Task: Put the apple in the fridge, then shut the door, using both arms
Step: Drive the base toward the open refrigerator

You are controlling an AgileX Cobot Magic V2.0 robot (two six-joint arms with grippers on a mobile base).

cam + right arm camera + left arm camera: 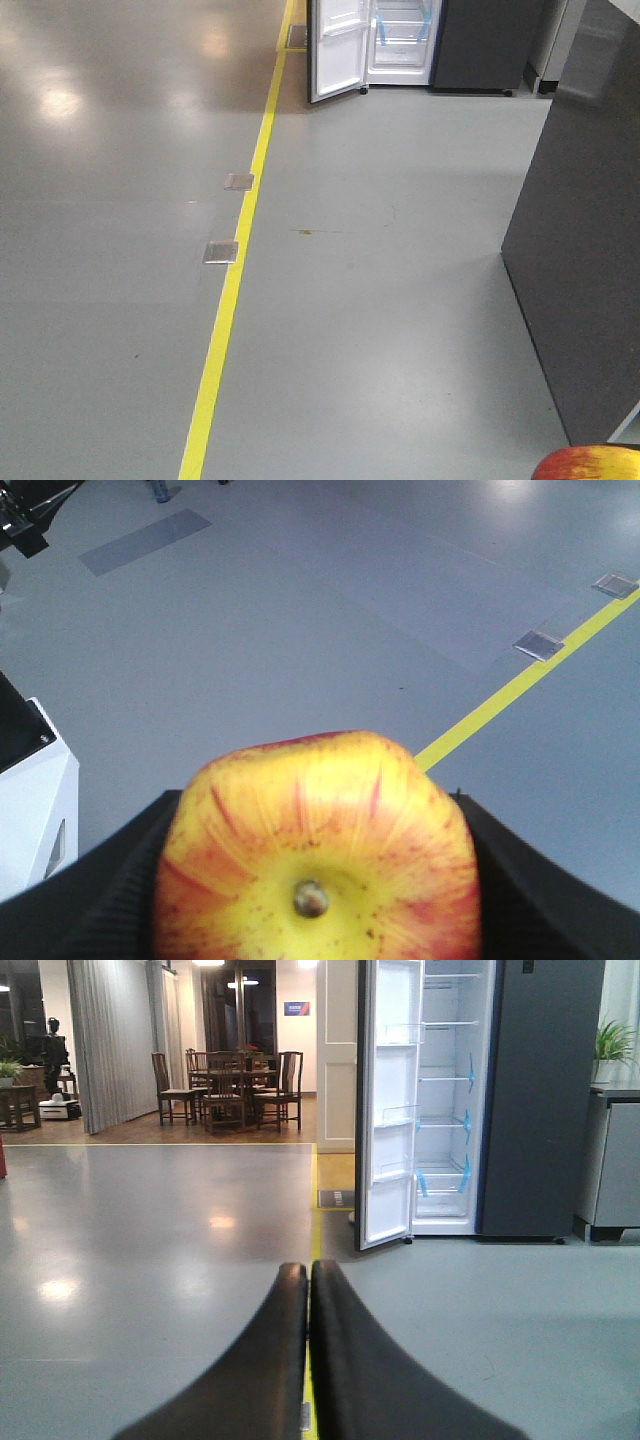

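The right gripper [320, 895] clamps the apple [320, 810], carried well short of the fridge [540, 1110], while the left gripper [308, 1285], closed tight on nothing, points at the fridge, whose door [388, 1110] stands swung open, ready to receive the fruit.

Grey floor [380, 300] open all the way to fridge [540, 1100]. Door [390, 1110] swung wide, left of cavity; shelves [445, 1120] exposed. Dark counter block [585, 250] hems right side. Grey cabinet [610, 1170] beside fridge's right.
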